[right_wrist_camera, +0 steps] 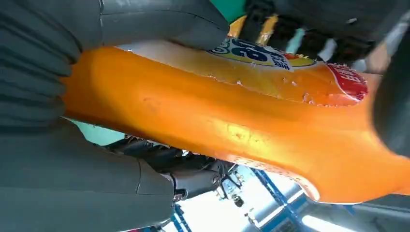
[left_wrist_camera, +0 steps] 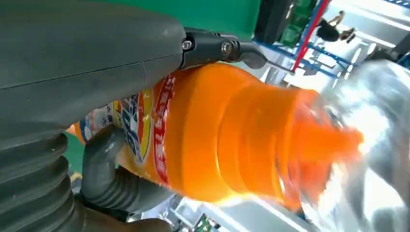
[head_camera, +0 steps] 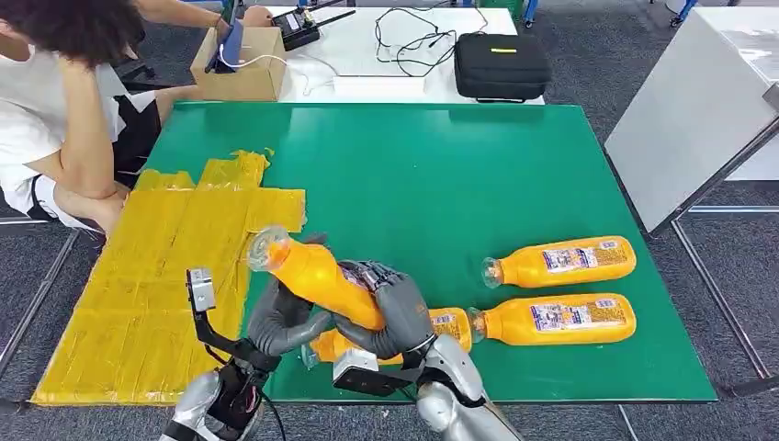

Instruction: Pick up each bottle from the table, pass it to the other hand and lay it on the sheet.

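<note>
My right hand (head_camera: 390, 312) grips the orange juice bottle (head_camera: 317, 276), raised above the green table (head_camera: 441, 175) beside the yellow sheet (head_camera: 156, 266). Three more bottles (head_camera: 556, 319) lie on the table to my right.

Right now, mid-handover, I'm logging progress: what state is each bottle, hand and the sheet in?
Held bottle: lifted, tilted, gripped by the right hand.
Left hand: open around it.
Right hand: grips it.
Three other bottles: lying on the table.
Yellow sheet: bare.
</note>
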{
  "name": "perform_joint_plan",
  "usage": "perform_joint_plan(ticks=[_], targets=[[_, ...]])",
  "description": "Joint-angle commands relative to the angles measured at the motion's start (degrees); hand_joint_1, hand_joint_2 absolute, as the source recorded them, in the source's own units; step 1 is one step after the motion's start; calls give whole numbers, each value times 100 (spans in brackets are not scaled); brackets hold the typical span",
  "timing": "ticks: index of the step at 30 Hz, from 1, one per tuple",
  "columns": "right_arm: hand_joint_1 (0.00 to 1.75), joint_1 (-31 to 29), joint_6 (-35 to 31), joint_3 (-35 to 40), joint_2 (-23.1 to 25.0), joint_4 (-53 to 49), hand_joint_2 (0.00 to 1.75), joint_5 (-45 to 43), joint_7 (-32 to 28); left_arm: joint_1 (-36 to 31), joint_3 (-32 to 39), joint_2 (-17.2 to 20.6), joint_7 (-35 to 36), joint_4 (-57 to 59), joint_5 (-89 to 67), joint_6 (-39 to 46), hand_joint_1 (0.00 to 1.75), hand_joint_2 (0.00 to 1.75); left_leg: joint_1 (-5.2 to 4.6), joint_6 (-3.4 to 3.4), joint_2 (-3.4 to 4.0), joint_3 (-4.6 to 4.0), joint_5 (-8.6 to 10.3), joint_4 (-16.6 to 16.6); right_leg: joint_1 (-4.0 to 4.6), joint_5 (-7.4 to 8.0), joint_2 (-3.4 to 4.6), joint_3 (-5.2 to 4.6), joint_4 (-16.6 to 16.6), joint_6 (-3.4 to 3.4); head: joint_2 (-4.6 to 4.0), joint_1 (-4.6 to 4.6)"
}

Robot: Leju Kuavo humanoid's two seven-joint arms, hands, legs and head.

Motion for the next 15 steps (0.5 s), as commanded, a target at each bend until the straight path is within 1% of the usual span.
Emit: perform_joint_plan(ticks=[1,3,6,7,8,9,12,13,15], targets=[[175,-492,11,451,54,708,175,46,137,-284,-216,91,51,577,120,11,0,175,-1,-7,20,36,-13,-1,2,-11,4,36,-3,-1,0,0],[175,-527,13,505,67,795,175,67,151,-281,-203,86,33,547,72,125,0,175,-1,-5,14,24,-7,-2,1,-6,4,23,-4,-1,0,2],[175,-575,-10,656,70,905,175,211,186,-271,-138,41,3,519,77,279,0,175,0,-13,41,64,-29,5,5,-23,15,63,-1,-3,0,0],[175,-601,-42,732,67,947,175,322,228,-263,-90,12,-41,491,28,433,0,175,0,-6,24,32,-12,-2,2,-8,10,31,-5,-1,0,2],[175,-597,-55,775,80,978,175,360,253,-262,-83,15,-48,456,13,471,0,175,-1,-6,22,39,-14,-3,1,-11,6,39,-5,0,0,0],[175,-597,-55,775,80,978,175,360,253,-262,-83,15,-48,456,13,471,0,175,0,-4,13,20,-6,-3,1,-4,4,19,-5,0,0,0],[175,-597,-55,775,80,978,175,360,253,-262,-83,15,-48,456,13,471,0,175,0,-6,19,33,-14,-1,2,-11,5,33,-5,0,0,0],[175,-597,-55,775,80,978,175,360,253,-262,-83,15,-48,456,13,471,0,175,-1,-4,10,20,-6,-3,0,-6,1,20,-4,0,0,0],[175,-597,-55,775,80,978,175,360,253,-262,-83,15,-48,456,13,471,0,175,2,-5,12,27,-10,-1,3,-9,0,29,-5,0,0,2]])
